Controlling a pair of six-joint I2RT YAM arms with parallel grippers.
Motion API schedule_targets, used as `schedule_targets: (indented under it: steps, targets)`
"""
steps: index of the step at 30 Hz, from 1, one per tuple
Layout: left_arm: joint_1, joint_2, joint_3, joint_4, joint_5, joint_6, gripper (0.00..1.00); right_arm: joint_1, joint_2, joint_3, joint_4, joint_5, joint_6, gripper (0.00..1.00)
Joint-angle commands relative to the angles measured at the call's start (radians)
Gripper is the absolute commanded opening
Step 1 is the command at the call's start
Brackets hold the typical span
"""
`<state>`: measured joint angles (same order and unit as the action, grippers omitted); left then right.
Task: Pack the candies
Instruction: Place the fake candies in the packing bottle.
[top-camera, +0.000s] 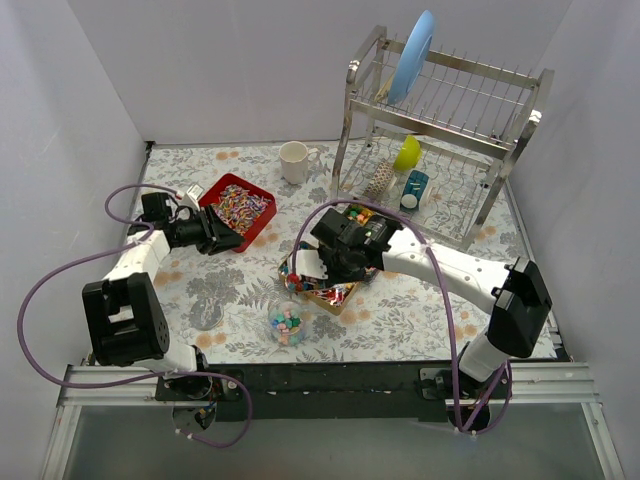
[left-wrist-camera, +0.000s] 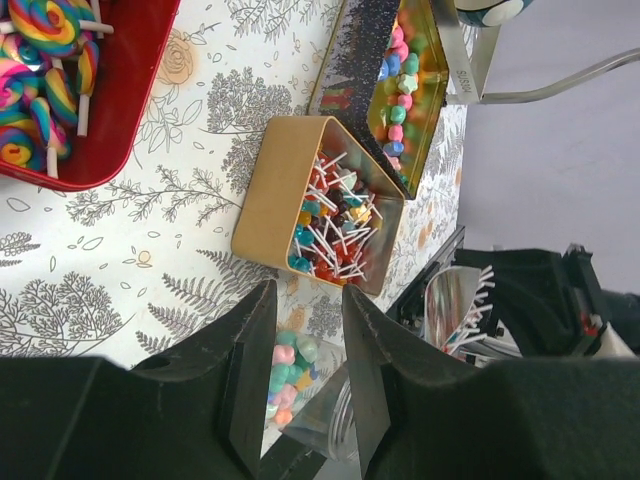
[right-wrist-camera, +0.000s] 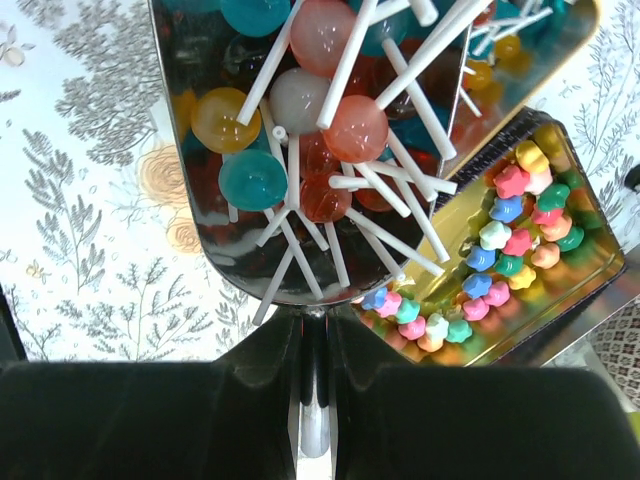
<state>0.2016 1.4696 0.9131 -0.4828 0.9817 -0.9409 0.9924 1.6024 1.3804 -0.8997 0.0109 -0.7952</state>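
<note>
Black fingers of the right gripper (right-wrist-camera: 315, 335) are clamped on a thin tab of a shiny metal scoop (right-wrist-camera: 225, 262) heaped with round ball lollipops (right-wrist-camera: 355, 128) on white sticks. At lower right of it, pastel star-shaped candies (right-wrist-camera: 500, 240) fill a gold tin tray (right-wrist-camera: 585, 285). In the top view the right arm stretches from the lower right to frame centre, its wrist tipped down. The left arm is folded at the elbow with its forearm pointing right. The left gripper (left-wrist-camera: 308, 300) hangs with jaws apart and empty off to one side of a clear cup (left-wrist-camera: 335, 420) of pastel candies. A red plastic tray (left-wrist-camera: 130, 90) of rainbow swirl lollipops (left-wrist-camera: 45, 25) lies at upper left.
</note>
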Motion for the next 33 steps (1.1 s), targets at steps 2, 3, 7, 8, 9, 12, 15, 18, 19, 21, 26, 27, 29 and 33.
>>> schedule_targets:
  steps: [2,3,7,8,9,12,15,18,19,21,26,27,29,33]
  targets:
    - [0.012,-0.064,-0.029,0.030,-0.002,-0.007,0.32,0.078,-0.003,0.069,-0.073,0.115,-0.029,0.01]
    - [0.012,-0.069,-0.034,0.033,0.003,-0.010,0.33,0.086,0.004,0.075,-0.079,0.126,-0.032,0.01]
    - [0.012,-0.077,-0.042,0.047,0.008,-0.018,0.33,0.135,0.039,0.123,-0.126,0.208,-0.050,0.01]
    - [0.013,-0.078,-0.043,0.050,0.008,-0.021,0.33,0.143,0.051,0.131,-0.130,0.227,-0.061,0.01]
    - [0.013,-0.080,-0.048,0.053,0.008,-0.024,0.33,0.150,0.057,0.137,-0.134,0.248,-0.065,0.01]
    - [0.015,-0.081,-0.052,0.067,0.009,-0.035,0.33,0.184,0.076,0.161,-0.159,0.314,-0.101,0.01]
    - [0.015,-0.081,-0.051,0.075,0.011,-0.041,0.33,0.203,0.085,0.175,-0.162,0.356,-0.139,0.01]
    - [0.015,-0.074,-0.046,0.076,0.011,-0.045,0.33,0.219,0.094,0.187,-0.166,0.396,-0.176,0.01]
    - [0.013,-0.074,-0.046,0.079,0.009,-0.048,0.33,0.230,0.096,0.193,-0.171,0.418,-0.185,0.01]
    - [0.015,-0.071,-0.045,0.082,0.006,-0.056,0.33,0.241,0.109,0.212,-0.183,0.437,-0.200,0.01]
    - [0.015,-0.075,-0.042,0.087,-0.011,-0.067,0.36,0.279,0.131,0.232,-0.215,0.520,-0.265,0.01]
    - [0.015,-0.078,-0.042,0.084,-0.021,-0.068,0.39,0.290,0.137,0.236,-0.222,0.537,-0.277,0.01]
    - [0.016,-0.080,-0.043,0.087,-0.031,-0.070,0.40,0.301,0.145,0.239,-0.235,0.552,-0.282,0.01]
    - [0.015,-0.087,-0.045,0.087,-0.049,-0.075,0.44,0.330,0.174,0.253,-0.281,0.587,-0.276,0.01]
